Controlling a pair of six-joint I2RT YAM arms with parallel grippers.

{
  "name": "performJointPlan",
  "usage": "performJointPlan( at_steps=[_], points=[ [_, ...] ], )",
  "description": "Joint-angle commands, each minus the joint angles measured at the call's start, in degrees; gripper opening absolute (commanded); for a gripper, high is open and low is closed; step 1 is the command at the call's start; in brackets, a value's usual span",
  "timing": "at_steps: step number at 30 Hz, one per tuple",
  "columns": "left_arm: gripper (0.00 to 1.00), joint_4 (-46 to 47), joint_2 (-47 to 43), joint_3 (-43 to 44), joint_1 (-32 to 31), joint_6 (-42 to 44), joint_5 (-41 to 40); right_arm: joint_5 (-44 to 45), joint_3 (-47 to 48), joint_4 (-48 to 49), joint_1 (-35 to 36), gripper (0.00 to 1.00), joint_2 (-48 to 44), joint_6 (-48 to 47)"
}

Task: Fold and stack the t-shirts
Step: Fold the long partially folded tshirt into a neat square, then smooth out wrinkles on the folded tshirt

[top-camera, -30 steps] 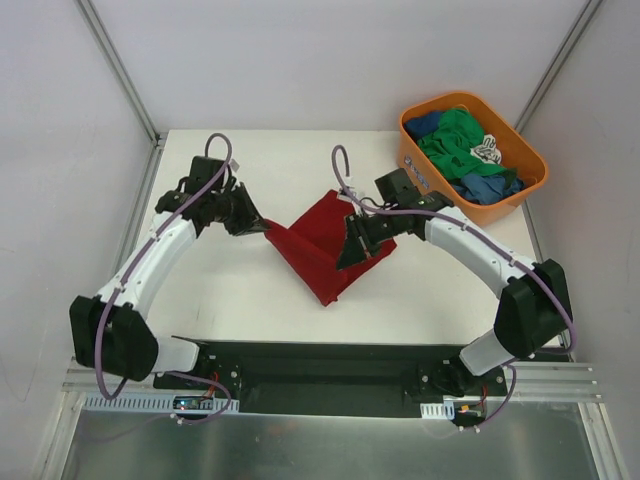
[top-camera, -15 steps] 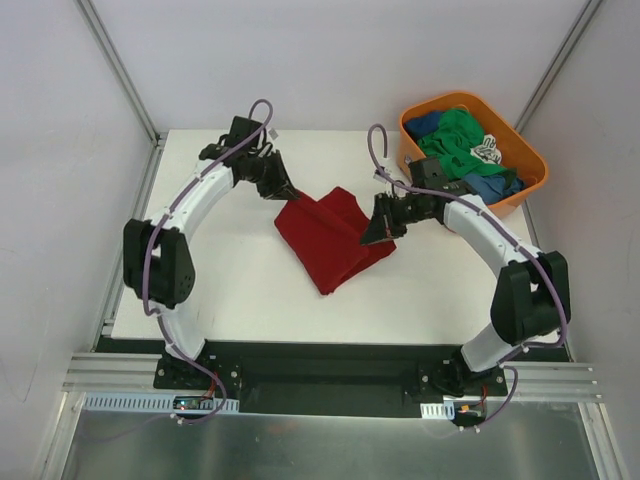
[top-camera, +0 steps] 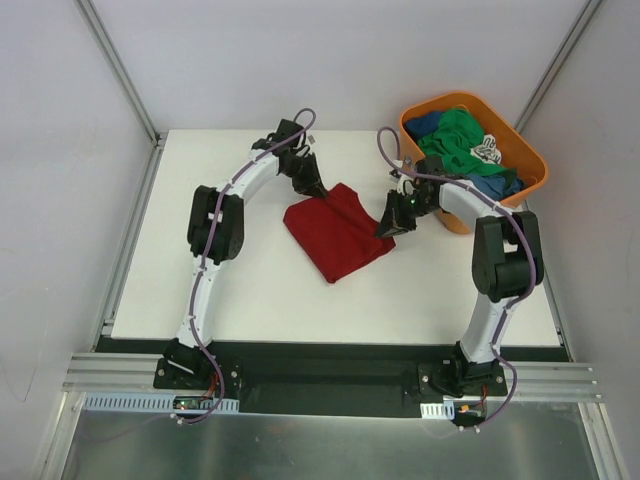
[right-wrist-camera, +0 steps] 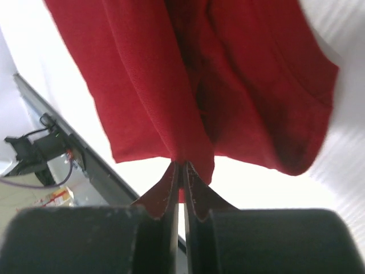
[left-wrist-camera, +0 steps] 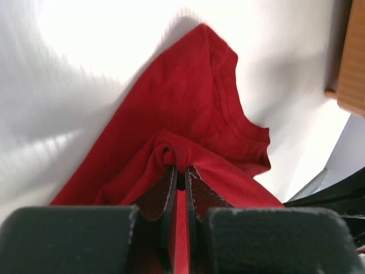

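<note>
The dark red t-shirt (top-camera: 338, 232) lies partly folded in the middle of the white table. My left gripper (top-camera: 318, 190) is at its far left corner, shut on a bunched fold of red cloth (left-wrist-camera: 188, 103) pinched between the tips (left-wrist-camera: 181, 169). At the shirt's right edge my right gripper (top-camera: 388, 228) is shut too. In the right wrist view the red cloth (right-wrist-camera: 228, 85) hangs from its closed tips (right-wrist-camera: 181, 165). Green (top-camera: 455, 135) and blue (top-camera: 490, 187) t-shirts lie crumpled in the tub.
The orange plastic tub (top-camera: 532, 160) stands at the back right corner, close behind my right arm. White walls enclose the table on three sides. A black and metal rail runs along the near edge.
Both arms have swung away from the near edge toward the back of the table, each still holding the red shirt. The shirt has shifted back and lies more compact.
</note>
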Motion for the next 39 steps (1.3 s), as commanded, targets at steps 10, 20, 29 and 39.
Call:
performJointPlan(
  at_steps=[10, 20, 29, 39],
  points=[
    [0.01, 8.8, 2.5, 10.2, -2.0, 3.2, 1.3, 11.9, 2.9, -1.8, -1.1, 0.07, -2.0, 1.0],
    [0.26, 13.7, 0.1, 5.6, -4.4, 5.0, -2.9, 15.0, -1.6, 0.4, -1.1, 0.24, -5.7, 2.7],
    [0.99, 13.6, -11.3, -1.2, -4.4, 6.9, -4.3, 17.5, 0.8, -1.9, 3.9, 0.97, -11.6, 1.0],
    [0.99, 13.8, -26.9, -22.8, -3.5, 5.1, -2.3, 13.0, 5.8, 7.4, 10.0, 0.97, -4.5, 9.7]
  ],
)
